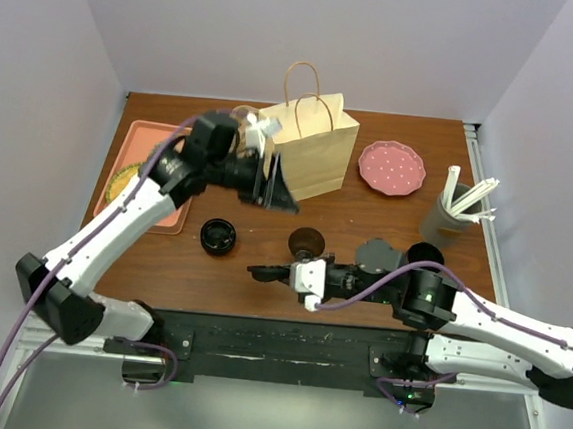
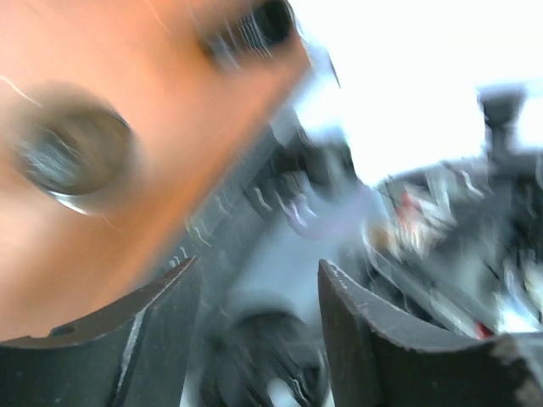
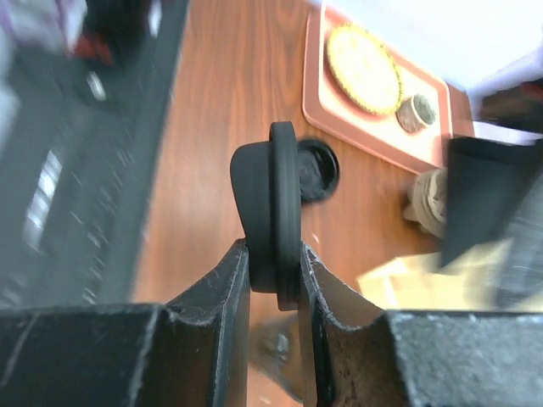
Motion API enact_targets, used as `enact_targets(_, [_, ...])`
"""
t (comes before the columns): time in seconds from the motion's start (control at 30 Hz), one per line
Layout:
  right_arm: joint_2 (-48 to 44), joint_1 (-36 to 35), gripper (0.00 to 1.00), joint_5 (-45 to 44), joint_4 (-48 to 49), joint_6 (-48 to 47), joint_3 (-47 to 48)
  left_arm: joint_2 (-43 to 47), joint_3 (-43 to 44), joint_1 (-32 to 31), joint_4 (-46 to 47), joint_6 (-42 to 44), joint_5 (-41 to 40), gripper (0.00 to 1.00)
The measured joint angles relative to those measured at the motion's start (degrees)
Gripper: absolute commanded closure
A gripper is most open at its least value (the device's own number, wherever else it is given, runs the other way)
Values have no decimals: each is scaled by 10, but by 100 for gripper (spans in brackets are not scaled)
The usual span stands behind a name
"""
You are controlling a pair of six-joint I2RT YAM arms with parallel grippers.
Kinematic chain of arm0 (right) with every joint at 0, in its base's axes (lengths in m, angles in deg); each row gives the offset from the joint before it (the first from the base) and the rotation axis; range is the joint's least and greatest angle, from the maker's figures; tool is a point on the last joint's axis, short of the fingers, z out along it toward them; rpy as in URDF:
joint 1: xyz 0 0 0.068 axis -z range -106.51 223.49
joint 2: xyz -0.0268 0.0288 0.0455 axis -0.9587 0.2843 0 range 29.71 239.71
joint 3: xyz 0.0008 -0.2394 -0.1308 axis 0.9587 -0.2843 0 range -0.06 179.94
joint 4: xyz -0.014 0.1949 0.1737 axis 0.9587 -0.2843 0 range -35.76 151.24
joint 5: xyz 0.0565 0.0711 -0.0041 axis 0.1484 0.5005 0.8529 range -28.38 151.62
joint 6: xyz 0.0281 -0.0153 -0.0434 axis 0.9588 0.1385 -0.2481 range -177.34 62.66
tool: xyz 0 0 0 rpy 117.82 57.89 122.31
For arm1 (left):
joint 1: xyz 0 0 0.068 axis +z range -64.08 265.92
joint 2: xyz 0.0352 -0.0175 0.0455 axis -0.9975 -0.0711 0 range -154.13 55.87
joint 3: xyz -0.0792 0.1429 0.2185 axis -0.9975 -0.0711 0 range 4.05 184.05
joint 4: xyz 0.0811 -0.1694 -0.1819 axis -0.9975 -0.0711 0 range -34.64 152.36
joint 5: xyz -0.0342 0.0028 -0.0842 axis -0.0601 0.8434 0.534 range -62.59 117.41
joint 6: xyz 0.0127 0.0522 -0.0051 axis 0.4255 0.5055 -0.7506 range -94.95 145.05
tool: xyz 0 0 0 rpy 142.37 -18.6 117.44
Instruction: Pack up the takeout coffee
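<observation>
A black lid [image 3: 276, 212] stands on edge between the fingers of my right gripper [image 3: 273, 254], which is shut on it well above the front of the table [image 1: 261, 271]. Just past the lid stands an open black coffee cup [image 3: 318, 170], seen from above at the table's left middle [image 1: 218, 236]. Two more cups are near my right arm: one shows brown inside [image 1: 306, 242], the other is dark [image 1: 424, 255]. My left gripper [image 1: 277, 189] hangs open by the paper bag [image 1: 310, 146]. Its own view is blurred, with nothing between the fingers [image 2: 259, 280].
The dark disc between the two right-hand cups is part of my right arm. An orange tray [image 1: 142, 142] with a yellow plate [image 3: 365, 68] sits at the back left. A pink plate [image 1: 391, 167] and a grey holder of white straws [image 1: 452, 214] stand at the right.
</observation>
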Motion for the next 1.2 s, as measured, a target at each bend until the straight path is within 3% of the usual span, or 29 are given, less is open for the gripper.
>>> enact_targets(0.1, [-28,-1,96,-3,22,120,0,-52,125,8,-31,35,-130,37])
enact_targets(0.17, [-40,-1,96,-20,29,193,1,-49,146,12,-25,57,-199,37])
enact_targets(0.27, [-44,-1,96,-68,19,305,9,5,101,17,21,118,-278,32])
enact_targets(0.37, [-38,0,95,-123,-11,396,27,87,21,18,59,171,-300,30])
enact_targets(0.47, [-38,13,93,-159,-36,457,32,157,-44,18,91,215,-284,29])
enact_targets(0.57, [-45,69,92,-147,-54,510,32,194,-97,18,117,245,-232,28])
enact_targets(0.77, [-36,245,91,-18,-64,576,32,203,-202,17,164,249,-118,28])
enact_targets(0.97, [10,268,92,100,-64,594,32,175,-236,17,215,232,-46,28])
enact_targets(1.2, [25,283,92,171,-55,609,32,148,-250,17,256,225,10,29])
